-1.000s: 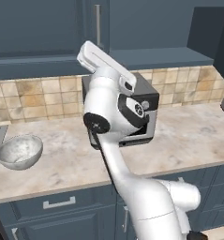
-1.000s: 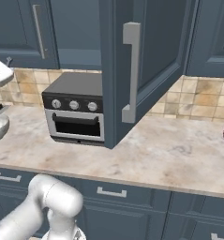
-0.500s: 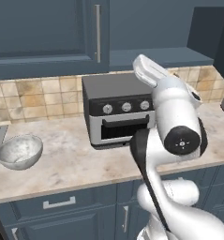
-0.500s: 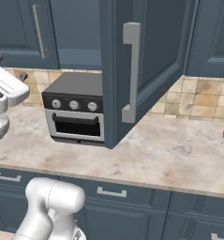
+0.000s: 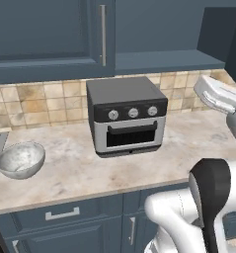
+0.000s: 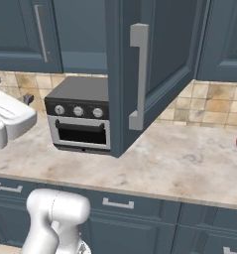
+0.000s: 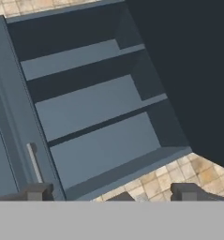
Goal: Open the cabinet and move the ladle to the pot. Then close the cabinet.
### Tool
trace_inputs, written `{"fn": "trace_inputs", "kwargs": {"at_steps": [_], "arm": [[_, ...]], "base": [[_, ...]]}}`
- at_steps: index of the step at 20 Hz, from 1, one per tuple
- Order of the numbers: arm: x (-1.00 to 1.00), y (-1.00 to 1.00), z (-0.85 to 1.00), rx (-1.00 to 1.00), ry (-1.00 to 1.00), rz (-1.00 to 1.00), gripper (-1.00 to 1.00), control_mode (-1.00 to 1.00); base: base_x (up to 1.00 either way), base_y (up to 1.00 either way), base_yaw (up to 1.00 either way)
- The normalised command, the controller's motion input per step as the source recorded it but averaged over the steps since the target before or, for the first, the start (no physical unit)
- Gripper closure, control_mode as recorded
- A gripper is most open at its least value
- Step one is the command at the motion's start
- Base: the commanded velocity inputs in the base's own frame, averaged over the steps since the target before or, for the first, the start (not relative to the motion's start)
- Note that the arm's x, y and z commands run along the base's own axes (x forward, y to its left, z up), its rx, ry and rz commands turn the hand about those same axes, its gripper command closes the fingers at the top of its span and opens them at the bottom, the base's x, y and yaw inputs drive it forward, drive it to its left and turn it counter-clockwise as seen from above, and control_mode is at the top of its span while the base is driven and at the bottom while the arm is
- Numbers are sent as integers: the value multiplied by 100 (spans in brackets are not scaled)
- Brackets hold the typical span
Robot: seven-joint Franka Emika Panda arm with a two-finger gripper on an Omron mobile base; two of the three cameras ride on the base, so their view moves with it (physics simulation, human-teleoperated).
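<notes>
i have the cabinet half open: its right door swings out toward me over the counter, long silver handle on its near edge, while the left door is shut. in the hand view the gripper looks up into the open half with its two fingertips spread wide and nothing between them. i see three shelves in there and every visible stretch of them is bare; i can't spot the ladle from here, which fits with it having been moved to the pot already. i can't pick out the pot with any certainty either.

so i judge the opening step done on this side and the fetch step done too, with closing the cabinet now in hand. below the cabinet sit a toaster oven against the tiled wall and a metal bowl to the far left. next i'd want to move the hand right, around the open door, to push it shut.
</notes>
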Motion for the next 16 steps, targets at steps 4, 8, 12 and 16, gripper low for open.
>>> {"fn": "trace_inputs", "kwargs": {"at_steps": [4, 8, 12, 16], "arm": [[-99, -66, 0, -7, 9, 0, -100, -100], [-100, -25, -1, -5, 7, 0, -100, -100], [-57, -45, 0, -5, 6, 0, -100, -100], [-15, -63, -7, -2, 0, 0, -100, -100]], "base": [[0, 0, 0], [0, 0, 0], [0, 0, 0], [0, 0, 0]]}}
